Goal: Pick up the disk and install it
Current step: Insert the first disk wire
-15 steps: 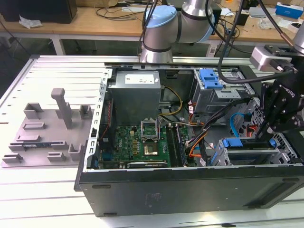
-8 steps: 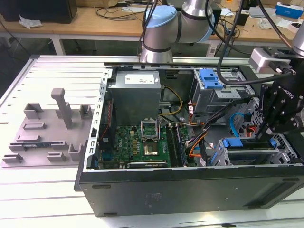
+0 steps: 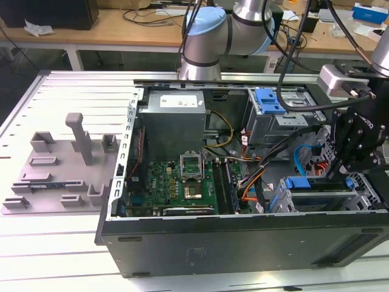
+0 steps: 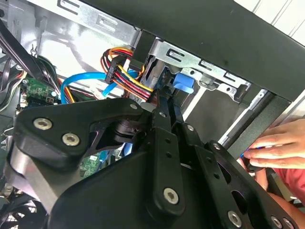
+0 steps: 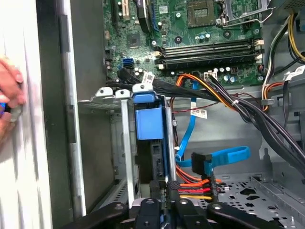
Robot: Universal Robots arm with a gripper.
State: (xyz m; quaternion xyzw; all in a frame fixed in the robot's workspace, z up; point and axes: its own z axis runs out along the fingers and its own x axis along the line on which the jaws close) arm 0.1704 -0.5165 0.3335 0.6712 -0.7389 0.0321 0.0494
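Observation:
The disk (image 5: 149, 121) stands on edge in the metal drive cage (image 5: 125, 143) at the front corner of the open computer case, its blue carrier end facing the motherboard. My gripper (image 5: 165, 190) is over that cage and slightly open, with nothing held. In the second wrist view the fingers (image 4: 167, 125) are at the cage beside the blue carrier tab (image 4: 183, 82). In the exterior view my gripper (image 3: 333, 173) reaches down into the cage at the exterior view's right, next to the blue carrier (image 3: 302, 182).
Orange, black and blue cables (image 5: 209, 162) lie close beside the cage. The motherboard (image 3: 182, 182), the grey power-supply box (image 3: 173, 118) and an upper bay with a blue latch (image 3: 270, 100) fill the case. A person's hand (image 4: 271, 148) rests outside the case wall. A grey fixture (image 3: 61, 170) lies on the table.

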